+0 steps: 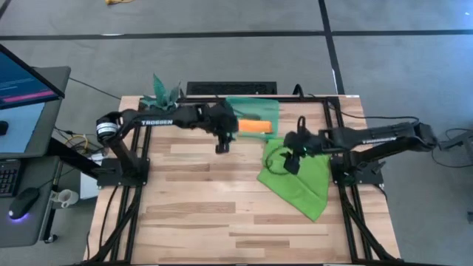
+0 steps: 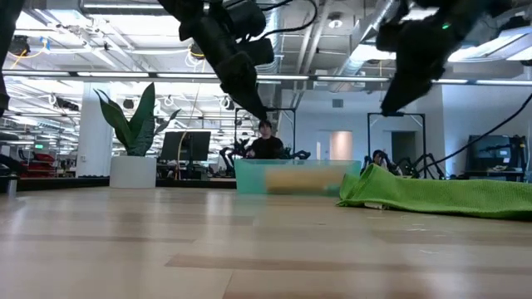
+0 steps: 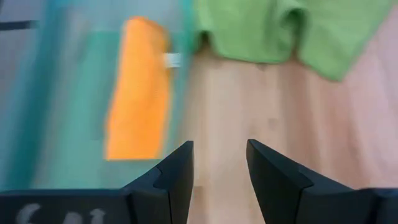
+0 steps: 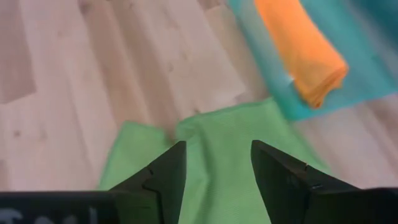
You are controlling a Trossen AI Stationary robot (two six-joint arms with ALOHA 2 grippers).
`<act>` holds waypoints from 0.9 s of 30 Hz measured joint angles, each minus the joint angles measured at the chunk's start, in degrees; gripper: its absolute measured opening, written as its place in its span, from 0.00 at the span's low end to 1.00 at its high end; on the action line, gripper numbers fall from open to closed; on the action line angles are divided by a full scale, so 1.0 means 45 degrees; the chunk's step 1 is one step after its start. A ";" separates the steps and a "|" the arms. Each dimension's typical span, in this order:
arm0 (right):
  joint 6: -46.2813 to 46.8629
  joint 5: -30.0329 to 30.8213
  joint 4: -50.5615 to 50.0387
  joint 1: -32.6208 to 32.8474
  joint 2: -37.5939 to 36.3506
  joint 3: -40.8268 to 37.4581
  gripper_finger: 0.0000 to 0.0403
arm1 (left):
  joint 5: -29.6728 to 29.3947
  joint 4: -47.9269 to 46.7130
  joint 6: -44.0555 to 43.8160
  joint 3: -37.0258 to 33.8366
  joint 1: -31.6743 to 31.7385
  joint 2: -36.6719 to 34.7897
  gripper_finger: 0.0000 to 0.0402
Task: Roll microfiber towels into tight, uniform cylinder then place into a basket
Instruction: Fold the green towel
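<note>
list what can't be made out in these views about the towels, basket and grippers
- Rolled orange microfiber towel: blurred in the left wrist view, seen only through the translucent teal plastic basket wall in the low view; roll tightness unclear.
- Bright green microfiber towel: far corner cut off in the right wrist view behind the right gripper.
- Left gripper: wrist hidden in the left wrist view, where only its open fingers show.

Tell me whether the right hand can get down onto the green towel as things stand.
Probably yes. The right hand hangs open and empty above the green towel, which lies spread on the table with nothing on top. The left hand is off beside the basket, clear of that path.
</note>
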 joint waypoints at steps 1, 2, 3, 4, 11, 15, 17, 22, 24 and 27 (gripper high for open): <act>0.0514 0.0298 -0.0019 0.0429 -0.0067 -0.0059 0.49 | -0.0014 0.0208 -0.0121 -0.0110 -0.0280 0.0002 0.35; 0.1046 0.0624 -0.0096 0.0894 -0.0102 -0.0070 0.49 | -0.0036 0.0471 -0.0219 -0.0237 -0.0569 -0.0003 0.35; 0.1557 0.0944 -0.0131 0.1374 -0.0112 -0.0099 0.49 | -0.0037 0.0801 -0.0321 -0.0427 -0.0854 -0.0003 0.35; 0.2034 0.1264 -0.0203 0.1867 -0.0113 -0.0120 0.48 | -0.0055 0.1070 -0.0427 -0.0627 -0.1142 -0.0003 0.35; 0.4734 0.3370 -0.0522 0.4908 0.0057 -0.0135 0.46 | -0.0592 0.3421 -0.1158 -0.1691 -0.2992 -0.0003 0.35; 0.6082 0.4385 -0.0657 0.6325 0.0344 -0.0136 0.45 | -0.0984 0.4730 -0.1344 -0.2317 -0.3885 -0.0003 0.35; 0.6759 0.4994 -0.0781 0.6959 0.0468 -0.0127 0.44 | -0.1179 0.5530 -0.1530 -0.2740 -0.4264 -0.0003 0.35; 0.8304 0.6225 -0.1078 0.8147 0.1336 -0.0124 0.43 | -0.1828 0.8281 -0.1693 -0.3756 -0.4930 -0.0001 0.35; 0.8846 0.6374 -0.1139 0.8466 0.1784 -0.0124 0.43 | -0.2107 0.9428 -0.1694 -0.4013 -0.5061 0.0217 0.35; 0.9650 0.6388 -0.1144 0.8764 0.2571 -0.0124 0.43 | -0.2129 1.1020 -0.1684 -0.4144 -0.5148 0.0811 0.35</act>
